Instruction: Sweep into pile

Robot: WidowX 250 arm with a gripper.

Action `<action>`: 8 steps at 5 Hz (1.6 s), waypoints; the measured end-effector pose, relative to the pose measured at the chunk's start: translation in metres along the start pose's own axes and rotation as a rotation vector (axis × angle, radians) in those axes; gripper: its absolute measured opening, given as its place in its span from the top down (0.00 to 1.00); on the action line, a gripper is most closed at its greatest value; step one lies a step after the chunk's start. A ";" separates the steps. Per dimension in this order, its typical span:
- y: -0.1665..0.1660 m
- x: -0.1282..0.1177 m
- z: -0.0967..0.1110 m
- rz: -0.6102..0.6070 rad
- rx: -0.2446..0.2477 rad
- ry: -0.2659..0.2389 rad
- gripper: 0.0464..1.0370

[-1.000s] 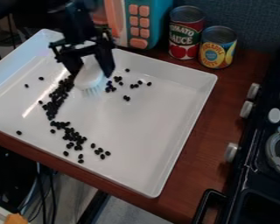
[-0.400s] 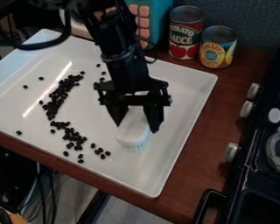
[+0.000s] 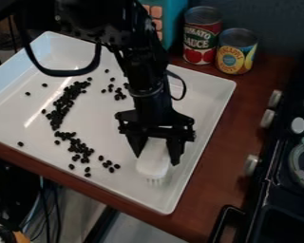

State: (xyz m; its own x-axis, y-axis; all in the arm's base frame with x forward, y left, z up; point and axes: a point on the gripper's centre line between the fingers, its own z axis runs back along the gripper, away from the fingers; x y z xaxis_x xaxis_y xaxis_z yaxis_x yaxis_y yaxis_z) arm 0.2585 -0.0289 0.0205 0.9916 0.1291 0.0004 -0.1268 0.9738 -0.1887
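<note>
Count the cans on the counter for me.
2. The taller can stands just beyond the tray's far edge; the shorter can is beside it, nearer the stove. The arm might hide others.

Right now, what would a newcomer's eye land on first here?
Likely the black gripper over the right part of the white tray, its fingers closed on a white brush with bristles downward. Next, the black beans scattered in a loose, broken band down the tray's left side. Behind the tray, two bright cans stand side by side.
</note>
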 end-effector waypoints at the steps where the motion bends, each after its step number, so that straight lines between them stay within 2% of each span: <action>1: 0.006 -0.005 -0.006 -0.028 0.022 -0.009 0.28; 3: 0.036 -0.021 -0.001 -0.033 0.012 0.010 0.28; 4: 0.050 -0.022 0.002 -0.028 0.009 0.007 0.28; 8: 0.085 -0.008 0.001 -0.079 0.090 -0.106 0.28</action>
State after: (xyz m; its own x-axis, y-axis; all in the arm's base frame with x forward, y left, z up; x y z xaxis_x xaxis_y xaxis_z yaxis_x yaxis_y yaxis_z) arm 0.2398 0.0529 0.0052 0.9910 0.0655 0.1163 -0.0545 0.9940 -0.0953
